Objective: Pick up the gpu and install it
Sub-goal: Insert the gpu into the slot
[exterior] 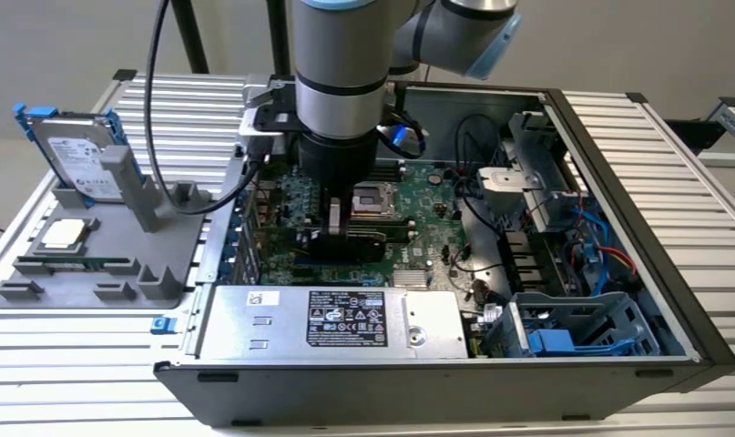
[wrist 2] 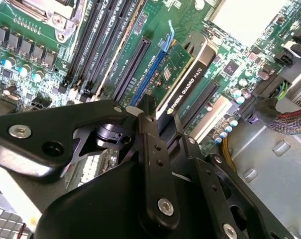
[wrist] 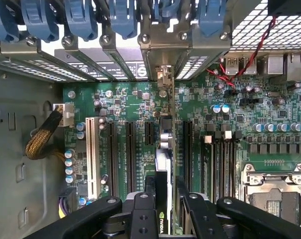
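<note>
Robotics lab bench for computer assembly

An opened desktop computer case lies on a ribbed aluminium table; at its 9 o'clock, a grey parts fixture (hard drive upright).

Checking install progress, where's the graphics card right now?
The flat green-and-black gpu stands on edge among the motherboard's expansion slots inside the open case, gripped by the end effector.
</note>
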### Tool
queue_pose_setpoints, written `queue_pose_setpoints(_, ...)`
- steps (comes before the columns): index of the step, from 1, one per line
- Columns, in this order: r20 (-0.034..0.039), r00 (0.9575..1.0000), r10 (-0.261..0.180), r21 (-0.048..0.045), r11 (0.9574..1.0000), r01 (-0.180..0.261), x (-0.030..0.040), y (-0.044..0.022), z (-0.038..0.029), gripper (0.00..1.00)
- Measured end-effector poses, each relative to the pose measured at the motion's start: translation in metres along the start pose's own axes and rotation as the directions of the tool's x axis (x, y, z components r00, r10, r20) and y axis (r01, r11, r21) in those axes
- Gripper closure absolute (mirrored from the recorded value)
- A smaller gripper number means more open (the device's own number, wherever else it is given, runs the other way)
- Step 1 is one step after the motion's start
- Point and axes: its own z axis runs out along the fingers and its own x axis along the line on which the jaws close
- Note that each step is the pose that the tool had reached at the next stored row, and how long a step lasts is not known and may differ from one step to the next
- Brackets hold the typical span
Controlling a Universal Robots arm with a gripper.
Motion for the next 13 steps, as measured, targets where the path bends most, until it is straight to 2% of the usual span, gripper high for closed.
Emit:
queue_pose_setpoints(9, 0.0, 1.0, 0.0, -0.0006, 1.0, 0.0, -0.0001, 0.0005, 0.0074, 1.0)
queue_pose_setpoints(13, 0.0003, 1.0, 0.0, -0.0001, 1.0, 0.0, -0.0002, 0.0005, 0.0077, 1.0)
